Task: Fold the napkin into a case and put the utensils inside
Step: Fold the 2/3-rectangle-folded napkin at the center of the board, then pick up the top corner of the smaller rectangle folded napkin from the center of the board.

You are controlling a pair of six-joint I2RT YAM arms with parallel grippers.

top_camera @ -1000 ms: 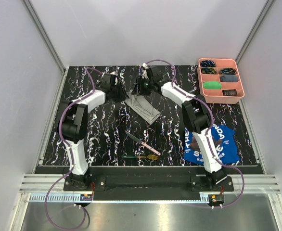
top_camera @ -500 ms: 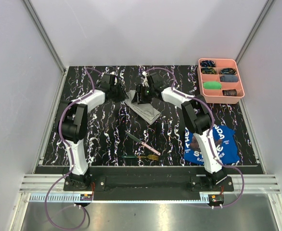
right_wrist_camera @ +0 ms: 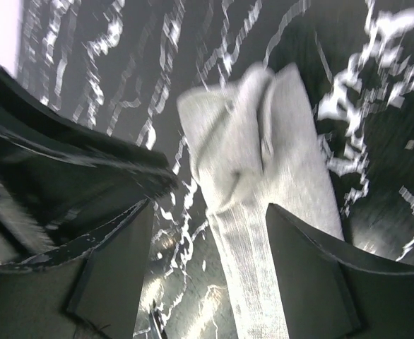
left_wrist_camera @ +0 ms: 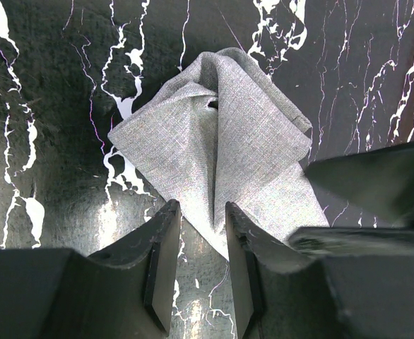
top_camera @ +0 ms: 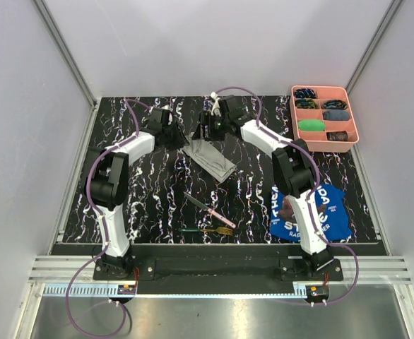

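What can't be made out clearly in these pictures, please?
- Top view: far end of the napkin, hidden beneath the right gripper.
- Right wrist view: the napkin's folds, smeared by motion blur.
- Top view: contents of the pink tray, too small.
- Top view: lettering on the blue cloth, partly covered by the right arm.

A robotics lab test cell, we reckon.
We see white panels [top_camera: 214, 42] in aluminium framing [top_camera: 66, 53] enclosing a black marbled worktop [top_camera: 150, 198], two cabled arms [top_camera: 115, 183] bolted at bottom of frame.
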